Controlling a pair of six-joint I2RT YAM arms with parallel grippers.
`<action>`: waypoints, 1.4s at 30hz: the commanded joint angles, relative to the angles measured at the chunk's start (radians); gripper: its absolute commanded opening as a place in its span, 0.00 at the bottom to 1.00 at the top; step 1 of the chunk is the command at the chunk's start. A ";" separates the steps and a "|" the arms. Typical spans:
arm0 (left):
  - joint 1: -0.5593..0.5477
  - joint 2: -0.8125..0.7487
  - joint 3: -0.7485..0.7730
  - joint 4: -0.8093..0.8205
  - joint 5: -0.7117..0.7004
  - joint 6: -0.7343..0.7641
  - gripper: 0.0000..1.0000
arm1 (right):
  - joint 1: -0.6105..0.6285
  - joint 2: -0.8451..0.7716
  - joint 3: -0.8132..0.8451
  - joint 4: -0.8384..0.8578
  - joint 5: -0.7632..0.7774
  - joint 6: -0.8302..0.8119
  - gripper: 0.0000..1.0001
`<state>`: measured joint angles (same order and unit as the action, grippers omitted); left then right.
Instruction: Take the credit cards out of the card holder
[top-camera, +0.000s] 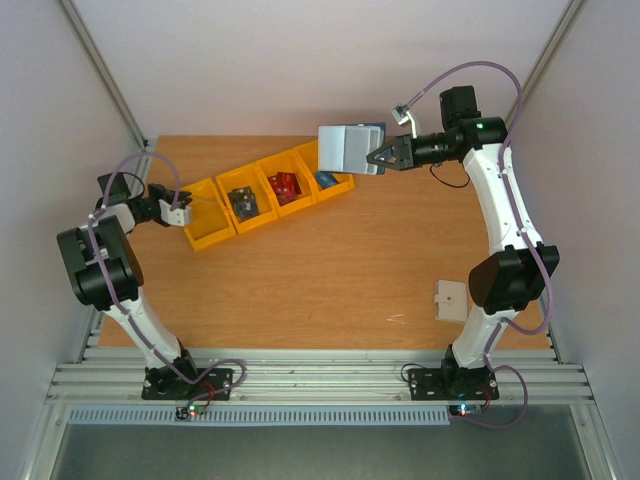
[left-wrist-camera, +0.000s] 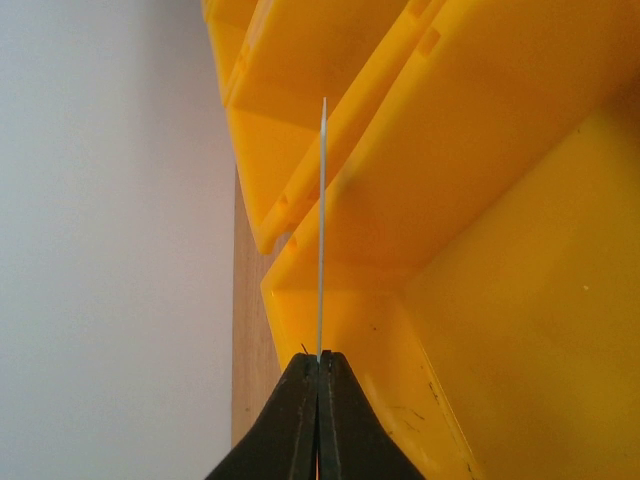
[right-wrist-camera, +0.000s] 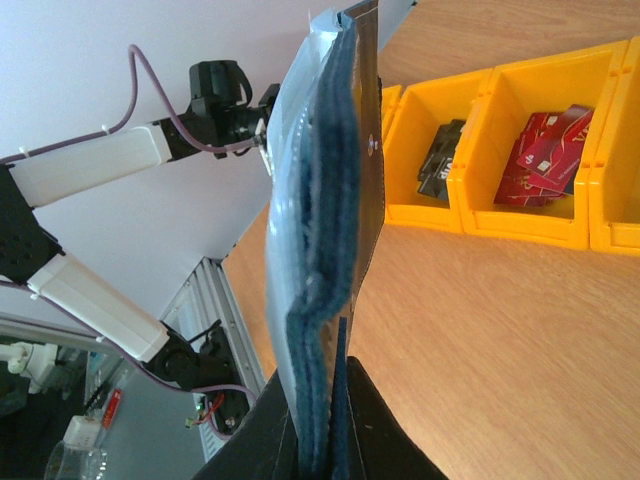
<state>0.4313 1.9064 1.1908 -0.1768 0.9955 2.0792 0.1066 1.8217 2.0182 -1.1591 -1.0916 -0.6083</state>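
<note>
The card holder (top-camera: 348, 148) hung above the far edge of the counter (top-camera: 330, 290), clamped in the right end effector (top-camera: 381, 158). The left end effector (top-camera: 178, 213) pinched 1 credit card (left-wrist-camera: 322, 230) over a yellow bin (top-camera: 207, 240), likely for dropping.

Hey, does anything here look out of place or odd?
Nothing spilled or damaged. Only the row of yellow bins sits diagonally across the table. The card holder hangs in the right gripper, a card in the left gripper.
</note>
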 joint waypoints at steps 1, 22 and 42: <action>0.000 0.008 0.013 0.042 0.014 0.619 0.21 | -0.001 -0.036 0.000 0.015 -0.017 0.007 0.01; -0.017 -0.197 -0.129 0.224 0.059 0.450 0.55 | 0.008 -0.081 -0.007 0.018 -0.011 -0.001 0.01; -0.371 -0.934 -0.237 0.043 0.082 -1.874 0.77 | 0.215 -0.252 -0.151 0.134 -0.023 0.032 0.01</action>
<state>0.1032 1.0218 1.0142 -0.3576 1.0142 1.0546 0.2668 1.6012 1.8778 -1.0946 -1.0962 -0.6018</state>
